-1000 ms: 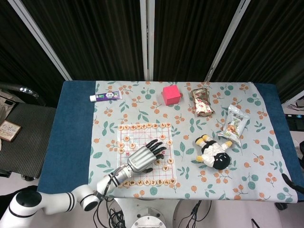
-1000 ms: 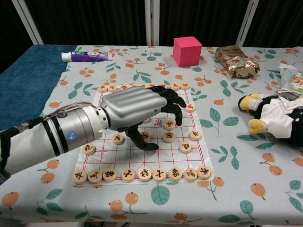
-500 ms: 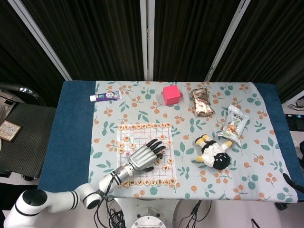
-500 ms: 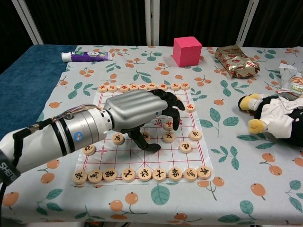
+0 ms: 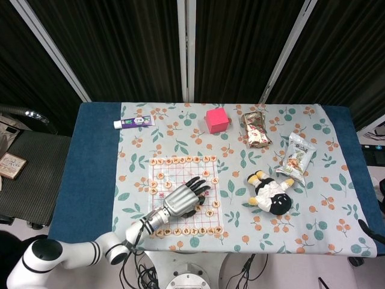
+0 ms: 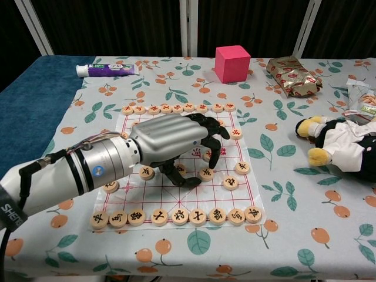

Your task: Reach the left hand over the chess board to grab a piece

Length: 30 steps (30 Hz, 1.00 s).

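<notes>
The chess board [image 6: 239, 191] is a white sheet with a red grid, lying at the table's front centre, and it also shows in the head view [image 5: 180, 170]. Round wooden pieces line its far row [image 6: 176, 108] and near row [image 6: 179, 217]. My left hand [image 6: 170, 144] hovers low over the board's middle, palm down, with its dark fingers [image 6: 212, 157] curled toward the sheet. One loose piece [image 6: 205, 174] lies on the board between the thumb and the fingertips. No piece is lifted. From above, the left hand [image 5: 180, 199] covers the board's centre. The right hand just shows at the right edge of the head view.
A pink cube [image 6: 232, 63] and a toothpaste tube [image 6: 106, 70] sit beyond the board. A gold snack packet [image 6: 294, 75] lies at the back right. A plush toy [image 6: 338, 141] and a snack bag [image 5: 296, 158] lie to the right.
My left hand has sunk closer to the board. Its fingers have curled further down around the loose piece in the middle.
</notes>
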Tool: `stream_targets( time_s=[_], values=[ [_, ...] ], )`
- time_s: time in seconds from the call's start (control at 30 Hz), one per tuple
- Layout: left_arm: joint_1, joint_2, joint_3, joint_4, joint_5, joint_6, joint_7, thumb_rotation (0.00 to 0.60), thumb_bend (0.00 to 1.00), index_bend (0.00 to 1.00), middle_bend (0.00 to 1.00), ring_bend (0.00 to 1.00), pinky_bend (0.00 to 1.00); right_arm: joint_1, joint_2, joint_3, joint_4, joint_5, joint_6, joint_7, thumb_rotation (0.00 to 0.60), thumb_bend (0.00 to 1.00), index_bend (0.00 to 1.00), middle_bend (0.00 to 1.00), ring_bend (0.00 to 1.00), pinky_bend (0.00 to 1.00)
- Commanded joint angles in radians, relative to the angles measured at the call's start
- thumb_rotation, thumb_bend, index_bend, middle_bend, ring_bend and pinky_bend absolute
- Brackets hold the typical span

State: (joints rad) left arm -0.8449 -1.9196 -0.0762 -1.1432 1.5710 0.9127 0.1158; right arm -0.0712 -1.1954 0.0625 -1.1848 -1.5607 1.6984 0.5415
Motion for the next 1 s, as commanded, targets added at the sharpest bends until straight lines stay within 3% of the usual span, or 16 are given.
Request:
stream_targets(
  time_s=[0.03, 0.3, 0.57, 1.0],
  values=[
    [-0.002, -0.001, 0.002, 0.002, -0.001, 0.000, -0.002, 0.600, 0.31, 0.48, 0.11, 0.00, 0.03, 0.001, 0.000, 0.000, 0.002, 0.001, -0.002, 0.001, 0.600, 0.10, 0.00, 0.00, 0.00, 0.00],
    [-0.009, -0.001, -0.002, -0.003, -0.003, 0.018, -0.009, 0.600, 0.31, 0.50, 0.11, 0.00, 0.03, 0.000, 0.001, 0.002, 0.006, 0.004, -0.003, 0.007, 0.600, 0.10, 0.00, 0.00, 0.00, 0.00],
    [-0.035, 0.020, -0.045, -0.029, -0.027, 0.016, -0.009, 0.600, 0.31, 0.50, 0.11, 0.00, 0.03, -0.001, 0.001, 0.001, 0.009, 0.003, -0.003, 0.013, 0.600, 0.10, 0.00, 0.00, 0.00, 0.00],
    [-0.091, -0.056, -0.096, 0.104, -0.102, -0.048, -0.048, 0.600, 0.31, 0.50, 0.11, 0.00, 0.03, 0.003, 0.000, 0.003, 0.011, 0.000, -0.004, 0.013, 0.600, 0.10, 0.00, 0.00, 0.00, 0.00]
  ],
)
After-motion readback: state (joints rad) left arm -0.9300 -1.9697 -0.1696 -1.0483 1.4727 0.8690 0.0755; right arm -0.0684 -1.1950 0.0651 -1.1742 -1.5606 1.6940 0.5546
